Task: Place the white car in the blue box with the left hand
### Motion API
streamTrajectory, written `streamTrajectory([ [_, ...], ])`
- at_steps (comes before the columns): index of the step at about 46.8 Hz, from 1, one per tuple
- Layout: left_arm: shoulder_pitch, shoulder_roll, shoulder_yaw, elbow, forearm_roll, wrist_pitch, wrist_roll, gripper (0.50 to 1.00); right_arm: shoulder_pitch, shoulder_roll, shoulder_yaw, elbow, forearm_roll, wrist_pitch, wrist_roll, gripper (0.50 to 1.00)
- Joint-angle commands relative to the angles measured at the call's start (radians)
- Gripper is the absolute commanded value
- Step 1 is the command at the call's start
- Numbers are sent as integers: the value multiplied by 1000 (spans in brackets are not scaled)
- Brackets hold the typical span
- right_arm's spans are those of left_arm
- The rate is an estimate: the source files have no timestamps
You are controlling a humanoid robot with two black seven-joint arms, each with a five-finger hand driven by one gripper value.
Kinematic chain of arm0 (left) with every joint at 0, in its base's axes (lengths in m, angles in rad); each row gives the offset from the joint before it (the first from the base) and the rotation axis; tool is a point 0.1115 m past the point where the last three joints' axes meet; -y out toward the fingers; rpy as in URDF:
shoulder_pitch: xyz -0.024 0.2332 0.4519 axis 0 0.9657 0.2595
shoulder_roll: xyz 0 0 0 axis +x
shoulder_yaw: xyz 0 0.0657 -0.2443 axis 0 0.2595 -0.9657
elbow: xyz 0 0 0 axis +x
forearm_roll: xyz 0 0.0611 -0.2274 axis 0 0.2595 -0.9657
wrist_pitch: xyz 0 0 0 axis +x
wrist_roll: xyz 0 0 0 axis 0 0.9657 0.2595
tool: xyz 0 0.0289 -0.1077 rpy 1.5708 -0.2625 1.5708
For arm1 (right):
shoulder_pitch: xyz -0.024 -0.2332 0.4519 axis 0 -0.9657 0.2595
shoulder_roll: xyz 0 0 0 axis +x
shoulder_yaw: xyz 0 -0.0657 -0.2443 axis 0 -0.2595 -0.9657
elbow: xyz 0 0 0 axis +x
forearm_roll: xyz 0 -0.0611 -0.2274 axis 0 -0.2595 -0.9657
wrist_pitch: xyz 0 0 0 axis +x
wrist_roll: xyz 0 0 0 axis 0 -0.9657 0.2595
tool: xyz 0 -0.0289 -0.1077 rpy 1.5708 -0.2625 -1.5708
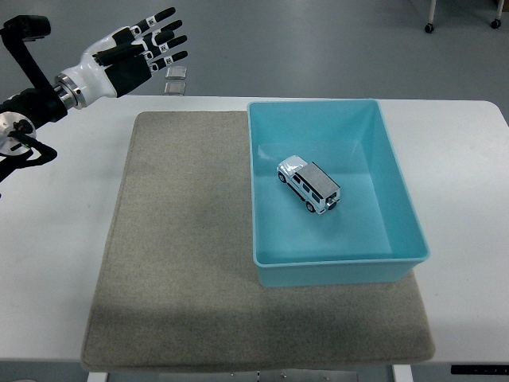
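Observation:
The white car lies inside the blue box, on its floor near the middle, standing on its wheels and angled toward the lower right. My left hand is raised at the top left, well away from the box, with its fingers spread and nothing in it. The right arm is not in view.
A grey-beige mat covers the middle of the white table; the box stands on the mat's right part. A small grey square object lies at the table's far edge.

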Motion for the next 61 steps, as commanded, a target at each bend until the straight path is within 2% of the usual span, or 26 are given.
streamTrajectory([
  [1,57,0,-64,0,-3,-2,22,1000,0,0,0,0,0,0,0,936],
  [10,151,-9,-150,-1,-42,-50,71,1000,0,0,0,0,0,0,0,936],
  [21,191,-2,-153,2,-128,-51,74,1000,0,0,0,0,0,0,0,936],
  [61,195,6,-157,3,-128,-53,86,1000,-11,0,6,20,2,6,4,936],
])
